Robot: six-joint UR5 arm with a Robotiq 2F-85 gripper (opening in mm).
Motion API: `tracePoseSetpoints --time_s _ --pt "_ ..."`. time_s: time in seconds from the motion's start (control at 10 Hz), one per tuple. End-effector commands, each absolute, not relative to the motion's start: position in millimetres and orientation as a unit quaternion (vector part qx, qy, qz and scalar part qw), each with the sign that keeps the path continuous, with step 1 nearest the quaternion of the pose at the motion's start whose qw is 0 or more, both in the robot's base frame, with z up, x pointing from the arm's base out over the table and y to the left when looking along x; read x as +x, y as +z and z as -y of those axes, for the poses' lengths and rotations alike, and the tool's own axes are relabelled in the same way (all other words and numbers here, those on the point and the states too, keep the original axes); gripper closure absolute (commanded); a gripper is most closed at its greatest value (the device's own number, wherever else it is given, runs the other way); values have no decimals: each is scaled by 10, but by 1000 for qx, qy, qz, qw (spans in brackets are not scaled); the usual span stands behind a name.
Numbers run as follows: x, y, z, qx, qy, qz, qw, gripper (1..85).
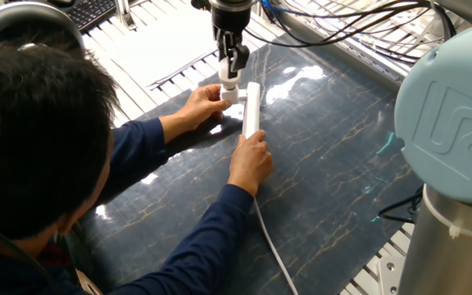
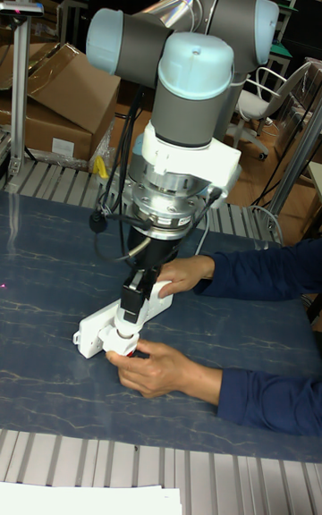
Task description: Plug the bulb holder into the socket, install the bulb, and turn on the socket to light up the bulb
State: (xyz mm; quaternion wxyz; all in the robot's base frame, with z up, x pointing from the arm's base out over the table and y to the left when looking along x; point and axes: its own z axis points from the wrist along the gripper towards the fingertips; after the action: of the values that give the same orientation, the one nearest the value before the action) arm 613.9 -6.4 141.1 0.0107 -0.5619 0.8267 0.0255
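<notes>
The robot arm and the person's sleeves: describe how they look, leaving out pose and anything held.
The robot arm has grey tubular links with pale blue round joint caps, one embossed with a UR logo. A silver ringed flange and white bracket sit above the black two-finger gripper, and black cables trail from the wrist. The person wears dark navy long sleeves.

A: Where's everything relative to the gripper (image 1: 231,65)?
B: Bulb (image 1: 229,79) sits between the fingers, directly below. Bulb holder (image 1: 233,96) right under that, on the side of the socket (image 1: 251,109).
A: Hands?
B: One hand (image 1: 203,105) touches the holder, left of the gripper in the fixed view. Other hand (image 1: 251,161) rests on the socket's near end, well below the gripper. Cord (image 1: 273,246) runs further toward the table's (image 1: 342,156) near edge.
</notes>
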Motion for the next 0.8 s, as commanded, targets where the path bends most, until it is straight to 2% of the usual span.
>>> tracePoseSetpoints --time_s 0.0,0.7 --pt "6105 1417 37 -516 41 -856 10 847" --pt "6086 1437 10 -456 44 -889 -3 847"
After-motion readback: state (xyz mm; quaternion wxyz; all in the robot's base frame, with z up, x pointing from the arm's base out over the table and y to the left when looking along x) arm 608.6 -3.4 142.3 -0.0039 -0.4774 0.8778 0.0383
